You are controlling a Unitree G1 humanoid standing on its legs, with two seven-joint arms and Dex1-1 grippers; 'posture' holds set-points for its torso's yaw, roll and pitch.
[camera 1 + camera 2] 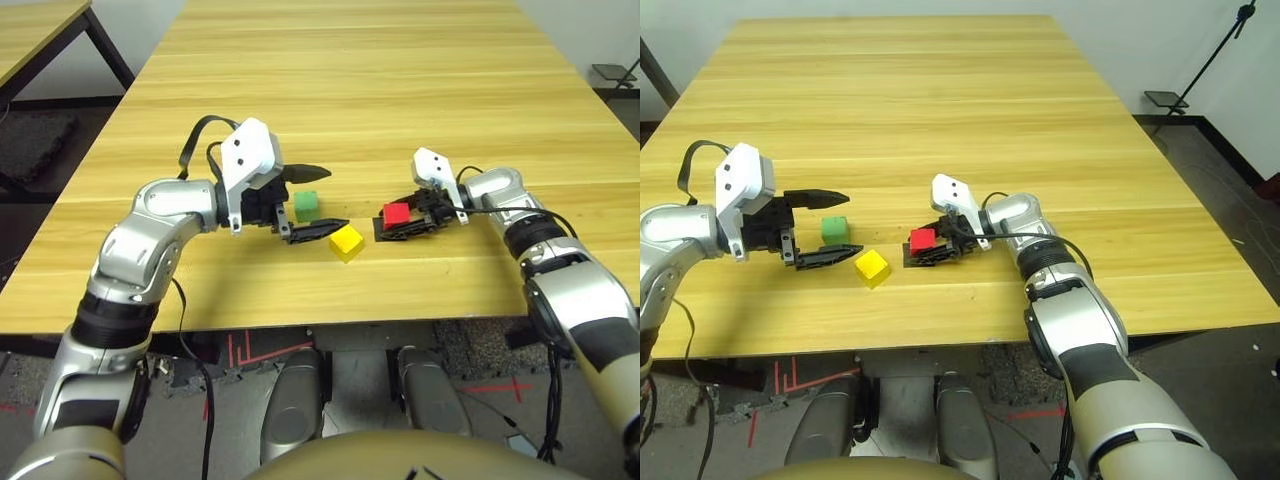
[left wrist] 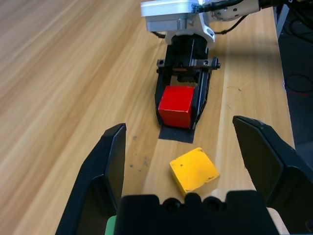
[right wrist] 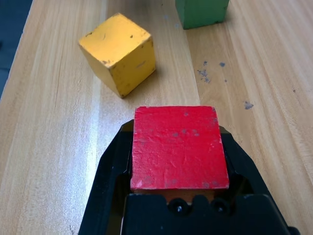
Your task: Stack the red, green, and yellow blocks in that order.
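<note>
My right gripper (image 1: 392,222) is shut on the red block (image 3: 177,147), holding it low at a flat black patch (image 2: 177,133) on the table; I cannot tell whether the block touches it. The yellow block (image 1: 346,241) lies tilted on the wood just left of the patch. Further left sits the green block (image 1: 306,205), between the wide-spread fingers of my open left gripper (image 1: 335,197), touching neither. The nearer left fingertip ends close beside the yellow block.
The wooden table (image 1: 400,80) stretches far back with free room behind the blocks. Its front edge runs close below the yellow block. A second table (image 1: 30,30) stands off to the far left.
</note>
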